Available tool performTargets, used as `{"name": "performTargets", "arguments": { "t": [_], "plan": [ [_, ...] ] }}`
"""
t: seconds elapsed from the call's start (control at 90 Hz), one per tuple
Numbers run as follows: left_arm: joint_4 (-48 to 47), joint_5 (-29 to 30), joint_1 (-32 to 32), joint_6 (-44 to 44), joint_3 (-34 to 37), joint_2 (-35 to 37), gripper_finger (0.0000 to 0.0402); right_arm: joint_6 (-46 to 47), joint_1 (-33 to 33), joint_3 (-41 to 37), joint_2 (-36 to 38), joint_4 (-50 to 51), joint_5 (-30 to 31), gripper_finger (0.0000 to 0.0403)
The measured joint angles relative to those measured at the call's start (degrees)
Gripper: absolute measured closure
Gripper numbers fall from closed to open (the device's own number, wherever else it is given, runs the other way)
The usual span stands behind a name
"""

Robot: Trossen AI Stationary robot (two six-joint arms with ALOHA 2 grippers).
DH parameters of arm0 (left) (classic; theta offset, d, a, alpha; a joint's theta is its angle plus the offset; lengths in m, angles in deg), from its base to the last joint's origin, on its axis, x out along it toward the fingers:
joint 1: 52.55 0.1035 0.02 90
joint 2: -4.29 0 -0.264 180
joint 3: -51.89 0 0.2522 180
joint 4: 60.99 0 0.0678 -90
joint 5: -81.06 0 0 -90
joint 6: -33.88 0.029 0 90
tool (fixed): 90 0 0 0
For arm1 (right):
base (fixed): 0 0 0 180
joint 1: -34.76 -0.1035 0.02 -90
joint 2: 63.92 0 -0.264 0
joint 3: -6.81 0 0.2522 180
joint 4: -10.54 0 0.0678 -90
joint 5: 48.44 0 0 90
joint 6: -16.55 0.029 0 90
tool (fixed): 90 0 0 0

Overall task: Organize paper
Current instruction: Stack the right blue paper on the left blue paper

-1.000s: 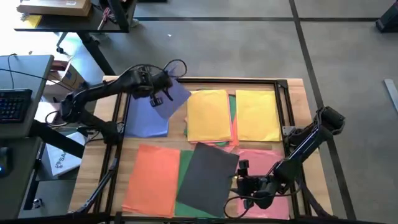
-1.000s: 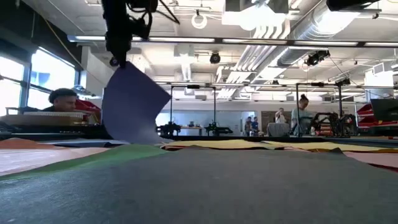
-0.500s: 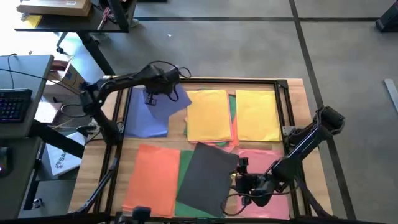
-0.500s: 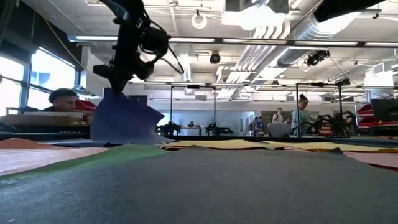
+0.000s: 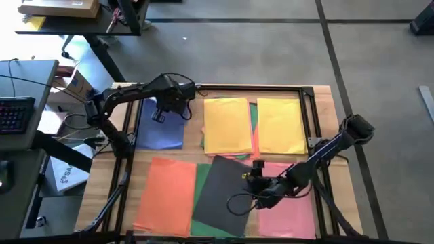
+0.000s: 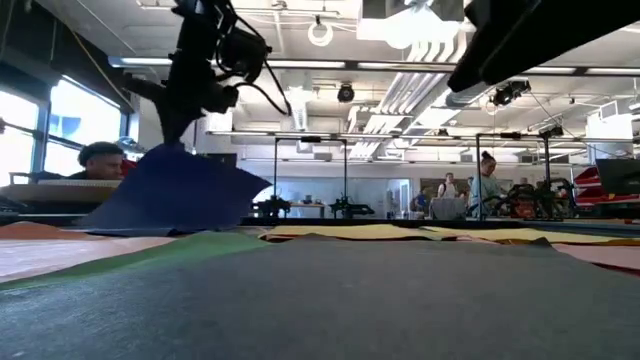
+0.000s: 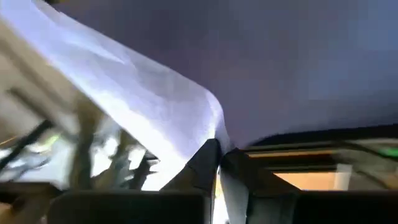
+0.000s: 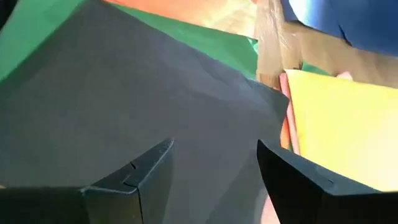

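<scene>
Since a second ago the left gripper [image 5: 161, 112] has lowered its blue sheet [image 6: 170, 190] from hanging upright to drooping low over the blue stack [image 5: 157, 129] at the table's far left, and the right gripper [image 5: 251, 181] has slid leftward onto the dark grey sheet [image 5: 225, 190]. The left fingers [image 7: 208, 163] are pinched tight on the blue sheet's edge. Further right lie orange [image 5: 167, 195], green, two yellow stacks [image 5: 227, 125] and pink [image 5: 288, 207]. The right jaws stand wide apart, holding nothing, over the grey sheet.
</scene>
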Motion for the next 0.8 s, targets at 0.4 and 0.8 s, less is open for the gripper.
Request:
{"name": "performTargets", "arguments": {
  "t": [0.4, 0.8],
  "plan": [
    [-1.78, -14.77, -7.55, -13.98, -4.86, 8.34, 0.0401, -13.18, 8.29, 0.00, 0.00, -2.72, -0.80, 0.0190],
    [-1.36, -14.87, -13.19, -18.74, -4.76, 11.18, 0.0401, -49.29, 41.08, 0.04, -3.02, -37.15, -24.47, 0.0190]
  ]
}}
